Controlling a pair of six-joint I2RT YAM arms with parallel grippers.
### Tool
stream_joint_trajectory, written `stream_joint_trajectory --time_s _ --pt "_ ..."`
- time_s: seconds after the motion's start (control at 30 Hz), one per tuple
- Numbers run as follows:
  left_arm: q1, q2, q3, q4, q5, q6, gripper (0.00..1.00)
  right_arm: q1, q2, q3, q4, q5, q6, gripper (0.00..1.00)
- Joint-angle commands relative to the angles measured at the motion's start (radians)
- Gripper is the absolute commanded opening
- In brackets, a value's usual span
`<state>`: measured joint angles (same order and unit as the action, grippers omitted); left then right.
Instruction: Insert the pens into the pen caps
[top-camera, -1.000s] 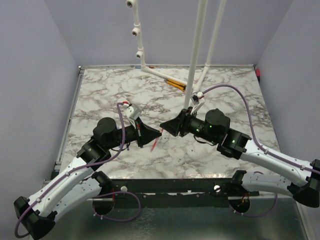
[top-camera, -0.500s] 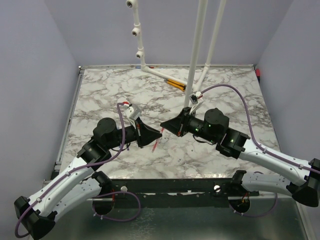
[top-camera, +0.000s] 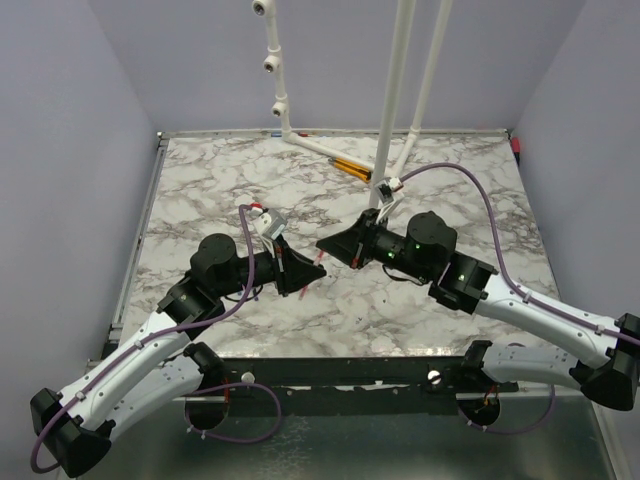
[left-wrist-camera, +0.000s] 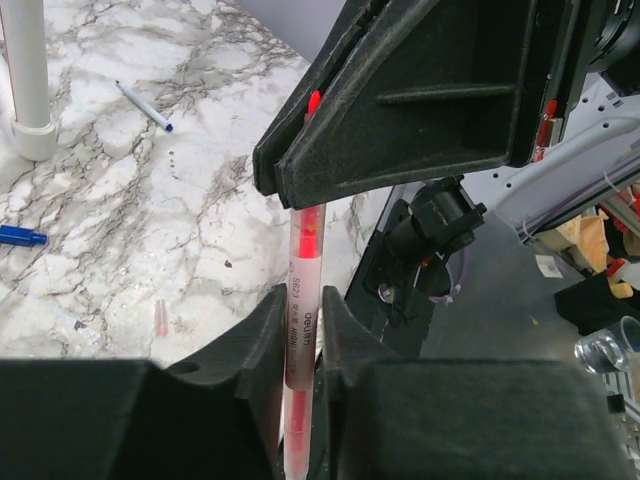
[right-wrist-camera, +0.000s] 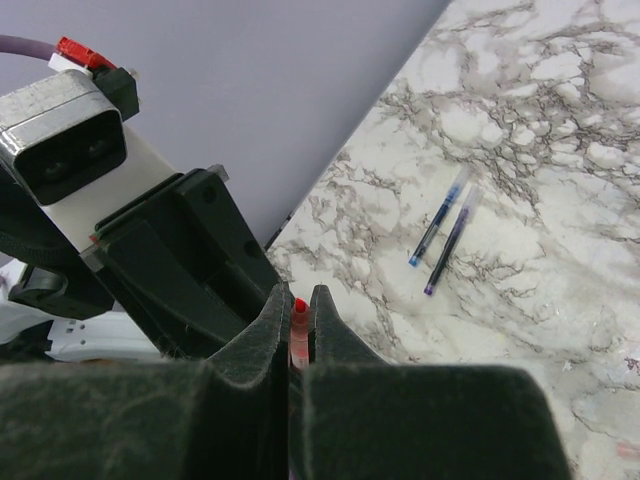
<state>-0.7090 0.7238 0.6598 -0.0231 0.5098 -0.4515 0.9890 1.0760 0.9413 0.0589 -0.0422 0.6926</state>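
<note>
A pink-red pen (left-wrist-camera: 303, 290) hangs above the table between my two grippers. My left gripper (left-wrist-camera: 303, 300) is shut on its lower barrel, a finger against each side. My right gripper (right-wrist-camera: 298, 300) is shut on its red-tipped upper end (right-wrist-camera: 299, 318). From above, the two grippers (top-camera: 305, 272) (top-camera: 325, 250) meet tip to tip over the table's middle. A small pink cap (left-wrist-camera: 160, 320) lies on the marble below. A blue cap (left-wrist-camera: 20, 236) lies further left. A blue pen with a clear barrel (right-wrist-camera: 438, 226) and a darker pen (right-wrist-camera: 453, 243) lie side by side on the table.
A white pipe frame (top-camera: 390, 120) stands at the back middle, one foot (left-wrist-camera: 28, 80) close to the blue cap. Thicker orange-and-black sticks (top-camera: 350, 166) lie beside it. The table's near edge (top-camera: 330, 355) runs just below the grippers.
My right gripper stood open beside the pen and has now shut on its upper end. The left gripper has stayed nearly still, the pen still in it.
</note>
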Motion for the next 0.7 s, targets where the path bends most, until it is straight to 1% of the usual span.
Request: stream_joint_trajectory --time_s 0.0,0.13,0.17,0.2,0.33,0.37,0.43,0.5,0.57,0.6,0.63,0.67 --pt "-0.002 -0.003 -0.008 0.020 0.033 -0.001 0.14 0.004 0.012 0.020 0.010 -0.020 -0.020 0.01" --pt "-0.003 -0.003 -0.007 0.020 0.025 0.000 0.12 0.004 0.017 0.028 -0.010 -0.016 -0.030 0.01" --pt "-0.003 -0.002 -0.007 0.020 0.025 0.002 0.08 0.004 0.018 0.030 -0.015 -0.016 -0.032 0.01" --pt "-0.003 -0.001 -0.006 0.019 0.023 0.002 0.01 0.004 0.018 0.030 -0.017 -0.017 -0.034 0.01" --pt "-0.003 -0.004 -0.008 0.020 0.008 0.002 0.00 0.004 0.024 0.030 -0.027 -0.028 -0.039 0.01" --pt "-0.002 -0.006 -0.009 0.019 0.000 0.002 0.00 0.004 0.026 0.032 -0.030 -0.030 -0.040 0.02" --pt "-0.003 -0.007 -0.010 0.020 -0.015 0.002 0.00 0.004 0.024 0.035 -0.043 -0.030 -0.045 0.13" --pt "-0.002 -0.010 -0.008 0.015 -0.031 0.005 0.00 0.004 0.016 0.043 -0.057 -0.015 -0.054 0.29" --pt "-0.003 -0.012 -0.006 -0.001 -0.054 0.012 0.00 0.004 0.003 0.055 -0.117 0.016 -0.063 0.44" --pt "-0.003 -0.014 -0.005 -0.009 -0.067 0.014 0.00 0.004 -0.005 0.060 -0.140 0.033 -0.069 0.48" --pt "-0.003 -0.016 -0.005 -0.016 -0.080 0.018 0.00 0.004 -0.011 0.064 -0.162 0.038 -0.078 0.50" --pt "-0.003 -0.018 -0.003 -0.024 -0.100 0.021 0.00 0.004 -0.018 0.068 -0.187 0.074 -0.082 0.52"
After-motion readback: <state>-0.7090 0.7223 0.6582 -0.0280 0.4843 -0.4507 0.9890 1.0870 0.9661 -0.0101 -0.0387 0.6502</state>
